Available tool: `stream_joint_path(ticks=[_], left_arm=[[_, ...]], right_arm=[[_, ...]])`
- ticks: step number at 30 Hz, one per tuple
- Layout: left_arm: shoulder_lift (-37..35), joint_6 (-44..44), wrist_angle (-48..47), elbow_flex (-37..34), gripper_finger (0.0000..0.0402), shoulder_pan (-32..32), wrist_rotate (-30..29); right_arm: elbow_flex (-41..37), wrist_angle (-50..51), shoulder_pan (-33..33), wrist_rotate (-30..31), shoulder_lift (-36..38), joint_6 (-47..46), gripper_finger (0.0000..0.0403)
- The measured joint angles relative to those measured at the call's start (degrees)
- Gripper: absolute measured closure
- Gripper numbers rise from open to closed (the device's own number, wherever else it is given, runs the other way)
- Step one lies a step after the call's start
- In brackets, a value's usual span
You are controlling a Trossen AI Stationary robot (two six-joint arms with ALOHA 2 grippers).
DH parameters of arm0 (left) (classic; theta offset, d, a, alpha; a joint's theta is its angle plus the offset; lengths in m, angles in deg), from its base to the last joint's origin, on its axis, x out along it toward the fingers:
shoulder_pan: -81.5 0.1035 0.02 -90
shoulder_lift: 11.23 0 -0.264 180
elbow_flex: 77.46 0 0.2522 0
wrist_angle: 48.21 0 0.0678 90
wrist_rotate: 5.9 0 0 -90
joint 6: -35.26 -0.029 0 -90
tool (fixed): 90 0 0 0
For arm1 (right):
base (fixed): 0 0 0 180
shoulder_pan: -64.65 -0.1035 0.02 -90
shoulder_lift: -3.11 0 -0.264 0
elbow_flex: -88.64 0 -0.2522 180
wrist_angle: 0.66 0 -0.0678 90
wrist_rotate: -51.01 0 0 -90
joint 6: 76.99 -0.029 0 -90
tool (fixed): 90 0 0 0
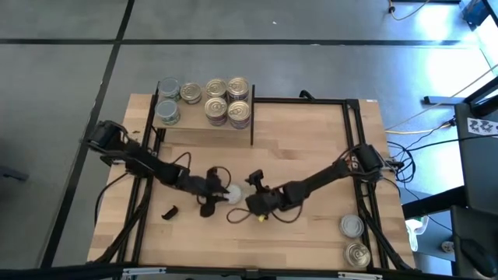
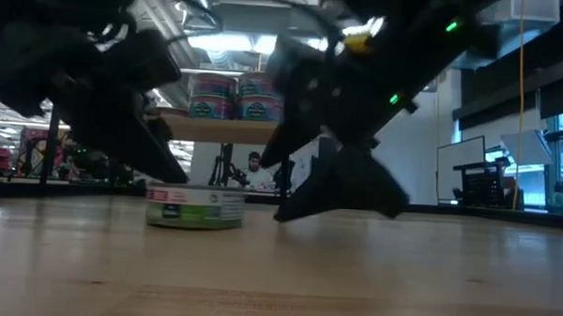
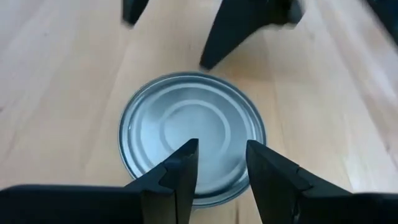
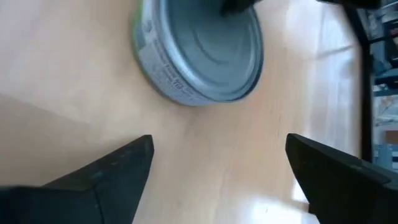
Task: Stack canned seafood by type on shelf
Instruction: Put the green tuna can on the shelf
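Observation:
One tin with a plain silver-grey top and a green-and-white label stands upright on the tabletop between the two grippers. My left gripper hovers over the tin's top near its rim, slanting down, with a narrow gap between its fingers. My right gripper is wide open and low over the table on the tin's right, with the tin ahead of its fingers and apart from them. The shelf at the far left carries several tins, some stacked two high. My left gripper has its two fingertips over the tin's silver top, close to the rim on the gripper's side, slanting down from the table's left. Whether they touch the top, I cannot tell. The tin stands flat on the table.
Two more tins stand at the table's near right corner. A small black piece lies near the left arm. Black frame rails run along the table's sides. Bare wood lies between the shelf and the right arm.

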Motion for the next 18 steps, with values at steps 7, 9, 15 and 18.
stream_joint_path(ticks=[7, 9, 15, 18], left_arm=[[-6.81, 0.3, -30.89, 12.03, 0.0269, -2.45, -5.91], [-7.72, 0.57, -33.7, 12.79, 0.0268, -2.42, -6.26], [-8.71, 1.04, -33.88, 13.02, 0.0227, -0.39, -4.92], [-7.9, 0.64, -33.58, 13.02, 0.0191, 0.29, -3.82]], right_arm=[[0.04, 1.81, -3.9, 7.24, 1.96, -4.1, 0.0036], [0.13, 1.6, -3.9, 6.88, 2.22, -5.09, 0.0036], [0.15, 2.02, -3.64, 6.82, 2.23, -7.32, 0.0036], [0.13, 1.92, -3.67, 6.8, 2.23, -7.79, 0.0036]])
